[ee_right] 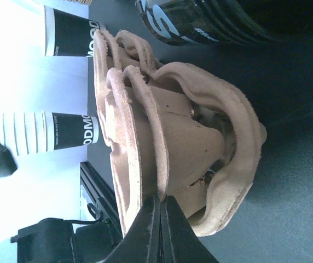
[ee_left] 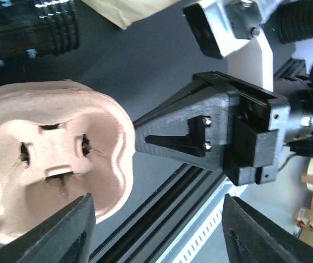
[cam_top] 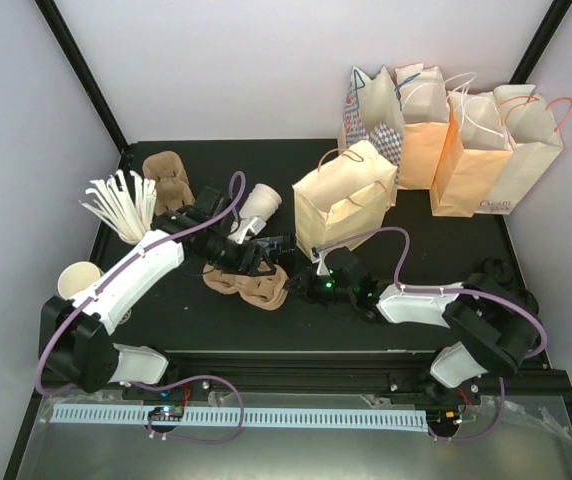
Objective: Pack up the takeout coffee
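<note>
The left fingers (ee_left: 63,235) are spread open — the right fingers (ee_right: 145,235) are shut against the pulp carrier (ee_right: 189,137). It could be tipped by a push.

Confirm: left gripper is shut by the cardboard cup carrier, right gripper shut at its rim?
Not quite. The left wrist view shows the left gripper open, fingers spread by the cardboard cup carrier; the right gripper is shut at its rim.
</note>
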Available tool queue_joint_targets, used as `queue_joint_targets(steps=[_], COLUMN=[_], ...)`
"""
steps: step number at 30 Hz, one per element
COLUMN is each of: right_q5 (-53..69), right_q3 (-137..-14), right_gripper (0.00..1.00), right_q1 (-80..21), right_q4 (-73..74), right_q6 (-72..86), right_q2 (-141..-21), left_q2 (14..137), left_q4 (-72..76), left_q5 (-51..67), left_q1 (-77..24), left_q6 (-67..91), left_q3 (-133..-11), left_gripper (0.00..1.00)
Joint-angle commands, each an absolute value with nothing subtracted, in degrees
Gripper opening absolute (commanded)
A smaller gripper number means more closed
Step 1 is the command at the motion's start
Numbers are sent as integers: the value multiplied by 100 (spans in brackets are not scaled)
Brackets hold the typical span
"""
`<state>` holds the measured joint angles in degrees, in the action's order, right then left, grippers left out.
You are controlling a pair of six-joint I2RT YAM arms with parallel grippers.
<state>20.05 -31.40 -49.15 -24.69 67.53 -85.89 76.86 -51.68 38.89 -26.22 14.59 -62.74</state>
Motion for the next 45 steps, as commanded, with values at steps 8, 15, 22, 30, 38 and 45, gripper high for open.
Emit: queue_joint_targets(steps=[8, 15, 22, 30, 38, 45], right_q5=[2267, 2285, 2268, 2242, 2189, 2076], right_q3=[-3444, -3484, -3474, -3463, -3463, -3458], right_gripper=[1, 1, 1, 1, 1, 1], right_q1=[-4939, -4935, -4939, -4937, -4924, -4928], right_q4=[-2406, -2393, -2382, -2321, -2154, -1925], right_q6=[6504, 6495, 6504, 6521, 6530, 6494], right_q2=[-8815, -8848, -8842, -8854, -8896, -8880], left_q2=[7651, 8183, 8704, 8856, 8410, 8150], left_q4=[-5442, -5257, -5007, -5078, -5618, -5862], left_q5=[1886, 1238, 1128, 1483, 1558, 2044], left_q1=[-2610, -2610, -2602, -2558, -2495, -2129], left_q6=[672, 205, 214, 177, 293, 383], left_q3=[-6124, -6012, -5966, -6085, -6205, -6389], left_gripper=[84, 98, 96, 58, 40, 42])
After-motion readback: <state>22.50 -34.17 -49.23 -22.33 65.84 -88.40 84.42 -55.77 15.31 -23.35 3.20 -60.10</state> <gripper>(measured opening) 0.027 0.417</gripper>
